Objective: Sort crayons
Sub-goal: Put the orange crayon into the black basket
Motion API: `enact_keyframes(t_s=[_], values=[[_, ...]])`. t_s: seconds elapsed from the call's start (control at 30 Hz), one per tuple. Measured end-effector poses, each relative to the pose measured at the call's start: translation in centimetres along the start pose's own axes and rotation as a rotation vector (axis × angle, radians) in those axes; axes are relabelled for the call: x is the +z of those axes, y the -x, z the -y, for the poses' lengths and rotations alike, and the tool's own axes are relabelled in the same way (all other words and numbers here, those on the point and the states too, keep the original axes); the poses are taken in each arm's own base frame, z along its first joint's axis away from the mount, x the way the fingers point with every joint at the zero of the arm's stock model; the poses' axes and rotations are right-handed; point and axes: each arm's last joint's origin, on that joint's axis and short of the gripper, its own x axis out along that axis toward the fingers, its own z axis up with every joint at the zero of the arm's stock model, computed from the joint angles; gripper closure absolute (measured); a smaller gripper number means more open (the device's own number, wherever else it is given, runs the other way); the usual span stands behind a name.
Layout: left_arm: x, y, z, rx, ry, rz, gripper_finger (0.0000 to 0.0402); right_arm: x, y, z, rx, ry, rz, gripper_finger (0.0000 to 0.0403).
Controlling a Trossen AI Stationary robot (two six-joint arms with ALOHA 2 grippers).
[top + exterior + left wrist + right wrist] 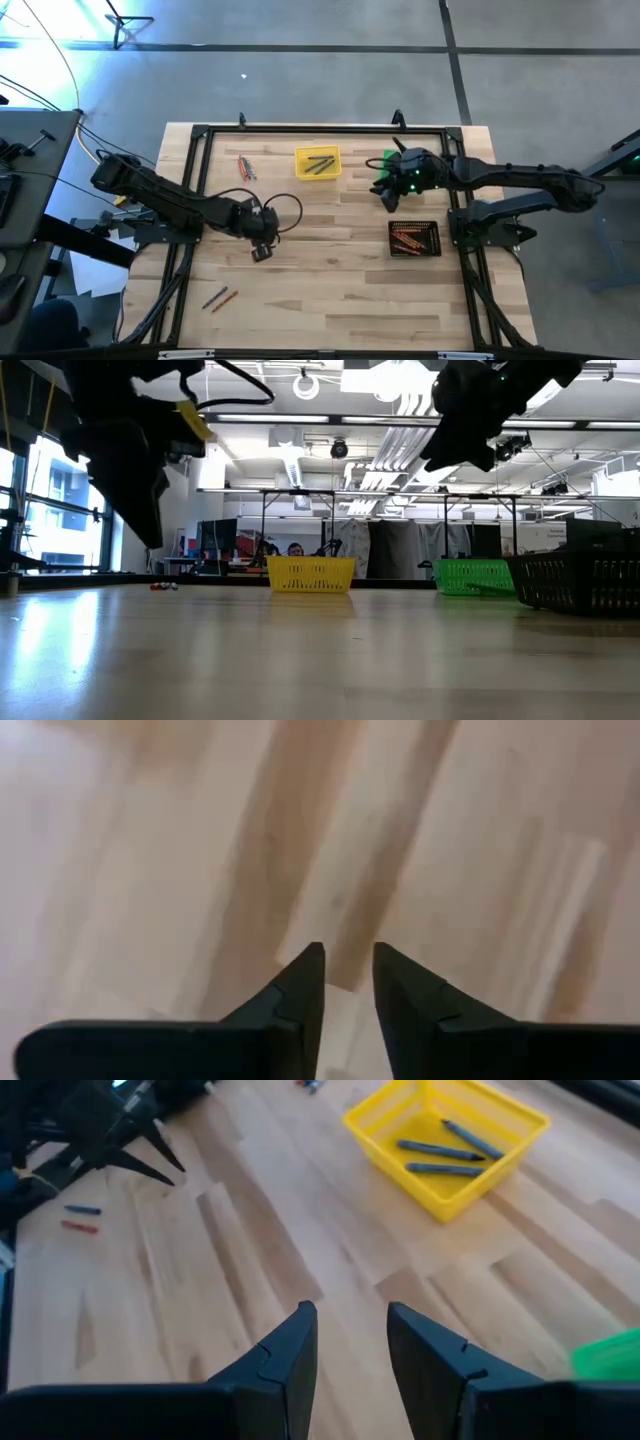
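Two crayons [220, 297], one blue and one orange-red, lie near the table's front left. A few more crayons [245, 168] lie at the far left. The yellow bin [318, 162] holds three grey crayons [440, 1155]. The black bin [414, 238] holds orange-red crayons. My left gripper [262, 252] hangs over bare wood left of centre, pointing steeply down, open, with nothing between its fingers [305, 985]. My right gripper [385, 198] hovers open and empty between the yellow bin and the black bin, partly hiding the green bin [385, 162].
The three bins stand toward the table's far and right side: yellow bin [311, 573], green bin [475, 576], black bin [580, 582]. A black frame [200, 135] runs around the table top. Bare wood lies at the centre and near edge.
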Motion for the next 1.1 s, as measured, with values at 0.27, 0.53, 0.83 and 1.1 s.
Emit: enact_keyframes(t_s=[0.27,0.53,0.83,1.1], values=[[-1.9,0.7,2.1,-0.236,0.115,-0.228,0.0291,-1.1,-0.1,-2.1,0.03,-0.002,-0.016,0.0284],[-6.3,2.9,6.6,-0.334,0.254,-0.421,0.0284,-1.4,0.0,-3.2,0.004,0.06,0.022,0.0284],[-10.6,5.1,9.9,-0.32,0.481,-0.387,0.0286,-1.3,0.0,-3.1,-0.029,0.094,0.055,0.0284],[-12.4,4.3,10.9,-0.238,0.534,-0.375,0.0286,-1.2,0.0,-3.2,-0.025,0.087,0.062,0.0284]])
